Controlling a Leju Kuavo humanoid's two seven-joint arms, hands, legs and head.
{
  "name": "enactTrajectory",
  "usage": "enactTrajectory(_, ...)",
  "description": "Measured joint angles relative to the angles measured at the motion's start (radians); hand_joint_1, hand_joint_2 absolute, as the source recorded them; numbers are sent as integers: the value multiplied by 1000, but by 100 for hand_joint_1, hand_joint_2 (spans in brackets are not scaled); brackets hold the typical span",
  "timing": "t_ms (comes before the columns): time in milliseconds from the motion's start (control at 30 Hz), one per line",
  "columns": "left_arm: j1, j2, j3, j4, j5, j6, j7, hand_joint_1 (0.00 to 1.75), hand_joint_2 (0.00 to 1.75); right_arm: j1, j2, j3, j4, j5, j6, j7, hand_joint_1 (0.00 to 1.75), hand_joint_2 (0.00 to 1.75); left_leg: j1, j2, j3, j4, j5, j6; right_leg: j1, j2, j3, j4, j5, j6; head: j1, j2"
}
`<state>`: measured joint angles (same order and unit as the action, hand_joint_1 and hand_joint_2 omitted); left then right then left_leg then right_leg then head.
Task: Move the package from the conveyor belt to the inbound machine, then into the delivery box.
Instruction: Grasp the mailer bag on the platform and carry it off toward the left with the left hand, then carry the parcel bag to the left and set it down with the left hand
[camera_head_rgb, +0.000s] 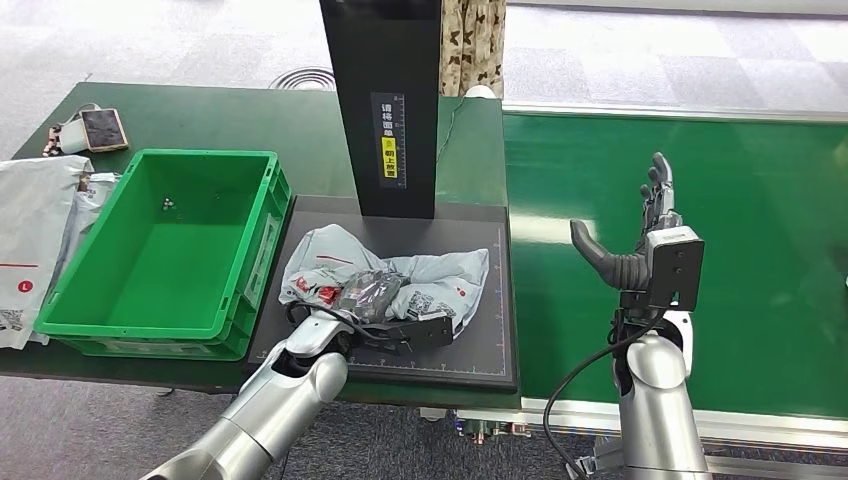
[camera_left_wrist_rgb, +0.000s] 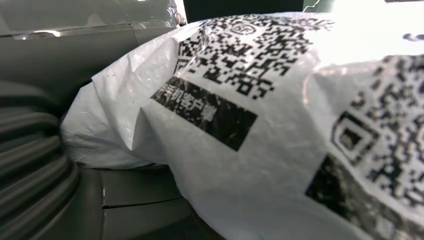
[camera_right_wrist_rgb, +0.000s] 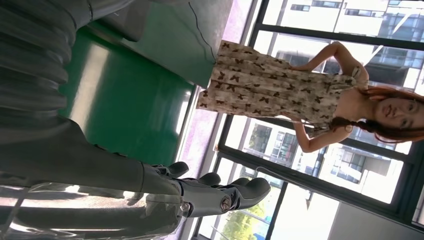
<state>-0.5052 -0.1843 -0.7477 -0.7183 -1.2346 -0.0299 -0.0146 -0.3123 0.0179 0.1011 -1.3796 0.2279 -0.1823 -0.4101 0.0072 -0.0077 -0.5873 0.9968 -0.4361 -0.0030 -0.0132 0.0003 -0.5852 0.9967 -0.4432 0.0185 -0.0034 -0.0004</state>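
A: Left to right. Green box (camera_head_rgb: 150, 250) sits well off to the outer side of the left hand (camera_head_rgb: 375, 300), with nothing in it but some small specks. Spare bags (camera_head_rgb: 35, 235) lie past it.

B: And the left hand?

A: On the package (camera_head_rgb: 400, 275), which lies on the black plate of the scanner (camera_head_rgb: 385, 100), right at the foot of its dark post. The fingers (camera_head_rgb: 365, 295) are curled down into the crumpled plastic. The left wrist view has printed film (camera_left_wrist_rgb: 260, 125) pressed close against the palm, so I call it a grip, but I can't tell if the bag is off the plate yet.

B: Step in hand?

A: My read: scan is done or in progress, next is the carry to the box. Gather plenty of film since it's slack and will sag, lift clear of the box rim, then let go over the middle.

B: Which way does it lie?

A: Long axis runs across the plate, from the box side out past the hand toward the belt (camera_head_rgb: 700, 250). Code labels face up. No clear front end.

B: Right hand?

A: The right hand (camera_head_rgb: 640, 240) is raised above the belt, thumb and fingers spread apart, holding nothing. A person (camera_right_wrist_rgb: 300, 95) stands beyond it.
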Motion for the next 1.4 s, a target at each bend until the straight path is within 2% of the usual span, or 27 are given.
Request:
enactTrajectory(200,27,0,23,-34,-36,46,-3,175,175,14,0,-4,-20,-6,0,0,0,175,0,0,0,0,0,0,0,0,0,0,0,0,0,0)
enactTrajectory(333,60,1,53,-82,-43,132,-26,175,175,25,0,-13,-38,-14,0,0,0,175,0,0,-1,0,0,0,0,0,-2,0,0,0,0,0)
enactTrajectory(400,81,6,75,-137,-65,237,-54,175,175,33,-1,-19,-51,-24,-5,-5,0,175,0,0,-2,0,0,0,0,0,-3,0,0,0,0,0)
enactTrajectory(533,112,64,161,-396,-147,628,-102,175,175,77,-7,-53,-89,-54,-19,-31,0,175,0,0,-4,0,0,0,0,1,-5,0,0,0,0,0)
enactTrajectory(567,110,84,189,-458,-151,679,-108,175,175,89,-9,-65,-99,-57,-18,-37,0,175,0,0,-4,0,0,0,0,0,-5,0,0,0,0,0)
enactTrajectory(600,109,100,215,-508,-153,692,-114,175,175,100,-11,-75,-109,-59,-18,-40,0,175,0,0,-4,0,0,0,0,0,-5,0,-1,0,0,0)
enactTrajectory(700,108,132,268,-602,-174,669,-124,175,175,126,-15,-101,-140,-62,-18,-44,0,175,0,-1,-4,-1,0,0,0,-2,-5,0,-2,0,0,0)
enactTrajectory(867,77,162,311,-656,-254,689,-81,175,175,172,-19,-131,-188,-62,-18,-42,0,175,0,-1,-4,0,0,0,0,-1,-4,0,-1,0,0,0)
enactTrajectory(967,40,177,343,-659,-308,642,-9,175,175,195,-19,-141,-213,-55,-16,-36,0,175,0,-1,-4,0,0,0,0,-1,-4,0,-1,0,0,0)
enactTrajectory(1033,3,194,371,-644,-323,563,79,175,175,205,-19,-145,-226,-43,-12,-29,0,175,0,0,-4,0,0,0,0,0,-4,0,-1,0,0,0)
enactTrajectory(1100,-48,212,407,-591,-326,456,170,175,175,209,-19,-146,-234,-27,-4,-22,0,175,0,0,-3,0,0,-1,0,0,-4,0,-1,-1,0,0)
enactTrajectory(1200,-136,232,475,-416,-327,283,260,175,175,204,-19,-146,-234,-7,8,-12,0,175,1,1,-3,-1,1,-2,1,0,-4,0,0,-2,0,0)
enactTrajectory(1267,-186,243,515,-283,-327,202,289,175,175,195,-19,-145,-230,-1,17,-9,0,175,1,2,-3,-1,2,-2,2,2,-5,1,1,-4,0,0)
enactTrajectory(1400,-272,253,584,-23,-324,98,332,175,175,160,-19,-138,-206,7,25,-4,0,175,2,2,-4,-1,2,-2,1,2,-5,1,2,-4,0,0)
